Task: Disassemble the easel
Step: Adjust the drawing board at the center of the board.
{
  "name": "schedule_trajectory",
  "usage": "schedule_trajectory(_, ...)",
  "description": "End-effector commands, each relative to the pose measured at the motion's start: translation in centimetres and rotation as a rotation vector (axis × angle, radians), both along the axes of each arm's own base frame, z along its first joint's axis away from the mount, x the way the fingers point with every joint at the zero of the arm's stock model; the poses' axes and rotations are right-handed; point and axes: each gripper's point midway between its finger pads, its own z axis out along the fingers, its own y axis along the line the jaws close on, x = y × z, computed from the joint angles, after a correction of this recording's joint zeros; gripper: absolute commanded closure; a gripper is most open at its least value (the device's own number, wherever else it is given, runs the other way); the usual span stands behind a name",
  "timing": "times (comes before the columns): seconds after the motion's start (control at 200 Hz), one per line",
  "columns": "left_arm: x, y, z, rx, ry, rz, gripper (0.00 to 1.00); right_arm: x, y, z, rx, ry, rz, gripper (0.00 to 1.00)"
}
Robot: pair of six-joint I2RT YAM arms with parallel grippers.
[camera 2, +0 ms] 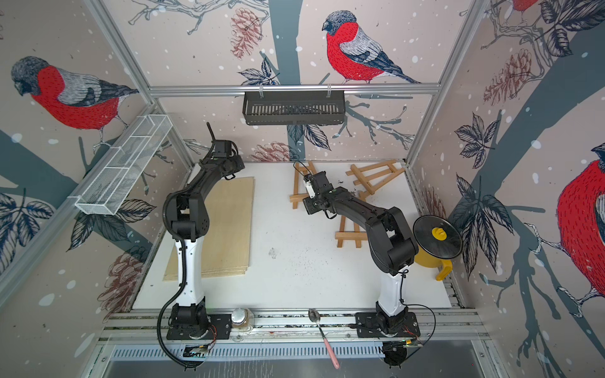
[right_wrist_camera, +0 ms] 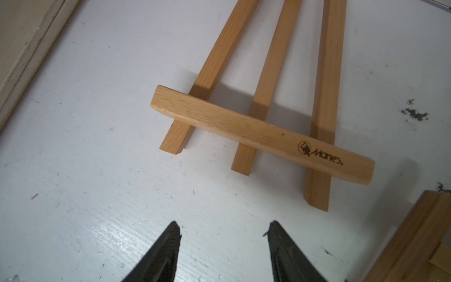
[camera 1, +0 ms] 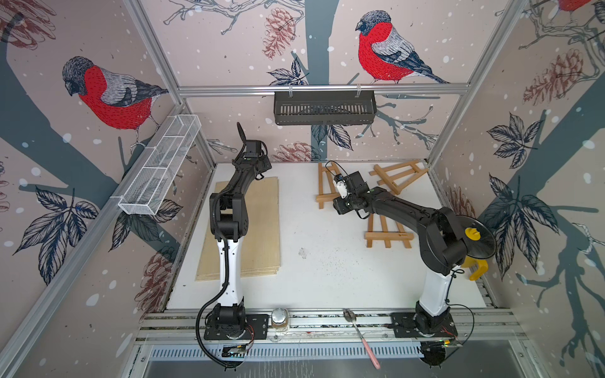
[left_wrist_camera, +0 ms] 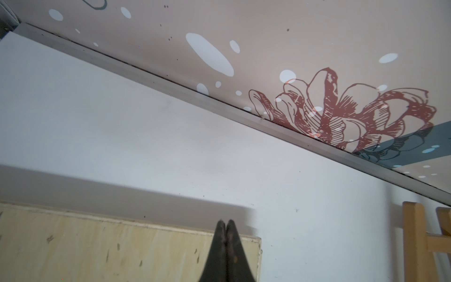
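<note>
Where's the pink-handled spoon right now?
In both top views, the spoon lies across the front rail, between the jar and the right arm's base.

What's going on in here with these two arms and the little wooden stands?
Three wooden easels lie flat on the white table. The right end effector hovers open just short of the leftmost easel, touching nothing. The left end effector is shut and empty, over a corner of the plywood board. No easel looks taken apart yet.

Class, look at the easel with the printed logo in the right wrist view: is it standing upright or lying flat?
Lying flat: the easel has three legs lying along the white table, crossbar across them.
</note>
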Motion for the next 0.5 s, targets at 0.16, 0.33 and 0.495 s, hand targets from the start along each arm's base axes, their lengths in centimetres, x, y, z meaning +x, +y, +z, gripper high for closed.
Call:
schedule_trajectory(0.16,1.7,0.5,-2.9,0.091,0.012,-0.038,1.0,0.6,-0.7,-1.3,-0.003,0.017,-0.022,0.41)
schedule_trajectory(0.33,2.3,0.5,-3.4,0.107,0.003,-0.053,1.0,0.6,-0.9,-1.8,-0.003,0.028,-0.031,0.41)
schedule_trajectory(0.495,2.7,0.5,-4.0,0.129,0.007,-0.075,1.0,0.5,-1.0,-2.3,-0.006,0.042,-0.035,0.41)
